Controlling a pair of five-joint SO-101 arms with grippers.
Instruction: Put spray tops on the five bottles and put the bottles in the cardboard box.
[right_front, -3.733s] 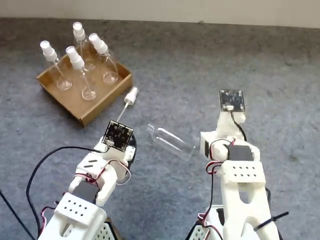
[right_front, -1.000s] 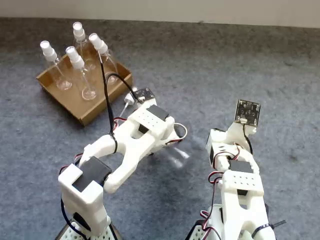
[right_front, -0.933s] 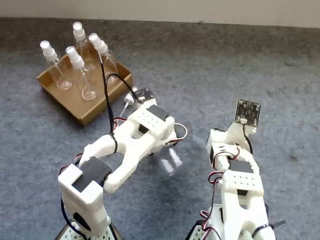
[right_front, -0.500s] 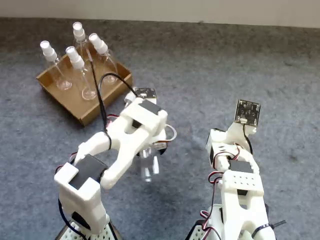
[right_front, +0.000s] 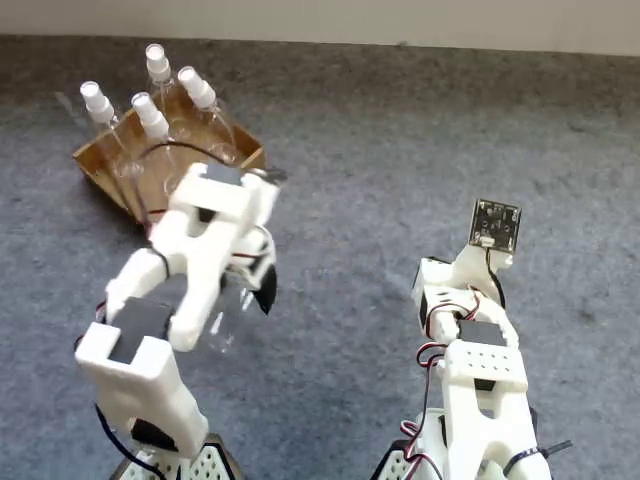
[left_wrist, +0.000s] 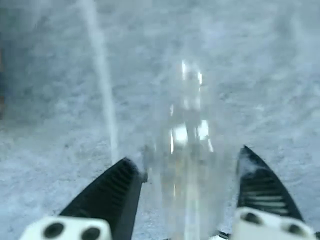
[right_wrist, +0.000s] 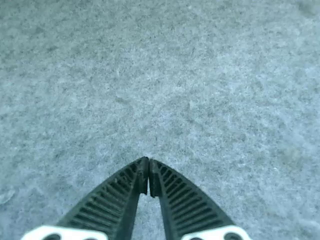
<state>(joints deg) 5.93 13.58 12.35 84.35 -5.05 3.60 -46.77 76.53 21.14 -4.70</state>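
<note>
My left gripper (left_wrist: 187, 167) is opening around a clear, capless bottle (left_wrist: 190, 150), which stands between the two black fingers. From above, the left arm reaches over this bottle (right_front: 222, 318) on the carpet, just in front of the cardboard box (right_front: 100, 168). Several bottles with white spray tops (right_front: 152, 118) stand upright in the box. In the left wrist view a thin pale tube (left_wrist: 102, 100), blurred, lies on the carpet beyond the bottle. My right gripper (right_wrist: 148, 175) is shut on nothing, low over bare carpet; its arm (right_front: 470, 310) stands at the right.
Grey carpet (right_front: 400, 130) covers the table, open between the two arms and toward the far right. The left arm's upper links (right_front: 160, 300) and black cable cross in front of the box's near corner.
The left arm has swung left toward the box, carrying the bottle with it. The right arm has not moved in the last second.
</note>
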